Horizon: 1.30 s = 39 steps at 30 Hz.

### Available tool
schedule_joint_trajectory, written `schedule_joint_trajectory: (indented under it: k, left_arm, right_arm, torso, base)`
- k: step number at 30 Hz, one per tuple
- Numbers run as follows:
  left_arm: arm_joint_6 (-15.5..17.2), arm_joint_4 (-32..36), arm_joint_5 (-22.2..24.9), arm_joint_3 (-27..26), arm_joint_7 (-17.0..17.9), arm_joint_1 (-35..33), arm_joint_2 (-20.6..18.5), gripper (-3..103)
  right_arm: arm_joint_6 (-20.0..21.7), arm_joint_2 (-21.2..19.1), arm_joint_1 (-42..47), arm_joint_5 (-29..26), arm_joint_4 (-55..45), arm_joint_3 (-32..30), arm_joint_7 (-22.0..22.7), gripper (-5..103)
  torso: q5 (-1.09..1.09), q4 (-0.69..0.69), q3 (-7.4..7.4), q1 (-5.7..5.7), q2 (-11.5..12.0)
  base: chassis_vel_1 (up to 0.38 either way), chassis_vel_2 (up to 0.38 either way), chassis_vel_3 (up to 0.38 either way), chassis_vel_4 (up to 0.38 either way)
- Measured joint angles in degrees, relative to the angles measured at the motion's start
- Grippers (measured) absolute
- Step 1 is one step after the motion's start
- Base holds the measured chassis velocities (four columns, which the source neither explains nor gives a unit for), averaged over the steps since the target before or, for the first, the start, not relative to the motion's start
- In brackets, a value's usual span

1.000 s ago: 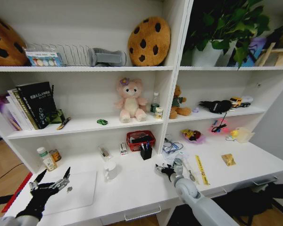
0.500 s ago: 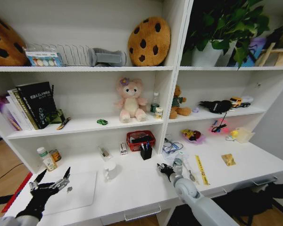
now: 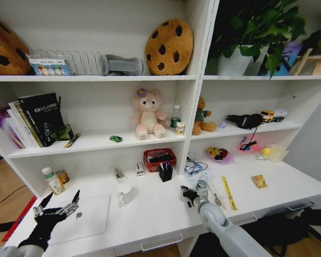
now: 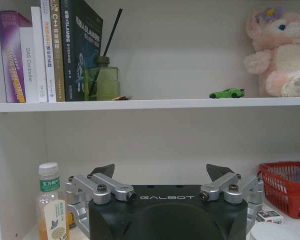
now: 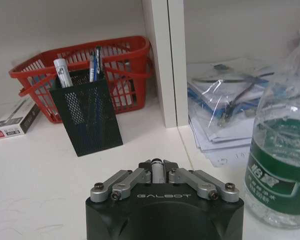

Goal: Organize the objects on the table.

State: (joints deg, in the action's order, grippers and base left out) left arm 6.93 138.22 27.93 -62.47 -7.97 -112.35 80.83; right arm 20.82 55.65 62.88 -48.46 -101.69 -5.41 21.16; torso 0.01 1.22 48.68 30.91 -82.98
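Pen [image 5: 157, 172], silver-bodied, sits pinched in right gripper [image 5: 158, 167], jaws closed tight on it; the pen's colour can't be told. Right gripper [image 3: 188, 194] is low over counter [image 3: 160, 214], mid-desk, w/ black mesh pen cup [image 5: 87, 112] ahead of it holding more pens. Red basket [image 5: 85, 62] is directly behind cup, touching or nearly so. Clear water bottle w/ green label [image 5: 280, 150] stands just beside right gripper, on its outer side. Small white box [image 5: 15, 120] lies flat on counter near basket. Plastic-bagged items [image 5: 225, 115] are piled past the shelf upright.

Silver laptop [image 3: 83, 217] lies closed, flat on counter at robot's left. Left gripper [image 3: 58, 208] hovers over laptop's near-left part, jaws spread wide, holding nothing. White mug [image 3: 125, 193] is just right of laptop.

Green toy car [image 4: 227, 93] is on lower shelf [image 4: 140, 104], beside pink plush [image 4: 280, 50]. Green diffuser bottle [image 4: 101, 80] w/ a black reed stands next to the books [image 4: 50, 50], same shelf.
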Motion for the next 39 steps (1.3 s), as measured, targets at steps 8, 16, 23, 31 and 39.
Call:
schedule_joint_trajectory:
  k: [8,16,23,31,39]
  left_arm:
    - [0.00,0.00,0.00,0.00,0.00,0.00,0.00,100]
    - [0.00,0.00,0.00,0.00,-0.01,0.00,0.00,100]
    - [0.00,0.00,0.00,0.01,-0.01,0.00,0.00,100]
    - [0.00,0.00,0.00,0.00,0.00,0.00,0.00,100]
    - [0.00,0.00,0.00,0.00,0.00,0.00,0.00,100]
  right_arm:
    - [-8.95,-0.81,-4.04,6.65,-1.56,0.46,-9.10,10]
    - [-18.37,0.25,-13.74,12.41,8.02,3.68,-20.62,10]
    - [-27.47,5.90,-26.66,16.19,20.72,11.69,-25.75,10]
    - [-30.39,9.65,-28.06,17.55,24.19,13.05,-24.90,10]
    - [-34.78,11.57,-27.85,19.18,28.18,12.85,-24.98,10]
  torso:
    - [-0.01,0.01,0.00,0.00,0.00]
    - [0.01,0.01,0.01,0.00,0.00]
    - [-0.02,0.01,0.00,0.02,-0.01]
    - [-0.01,0.00,0.00,0.02,-0.01]
    - [0.00,0.00,0.00,0.01,-0.01]
  base:
    - [0.000,0.000,0.000,0.000]
    - [0.000,0.000,0.000,0.000]
    - [0.000,0.000,0.000,0.000]
    - [0.000,0.000,0.000,0.000]
    - [0.000,0.000,0.000,0.000]
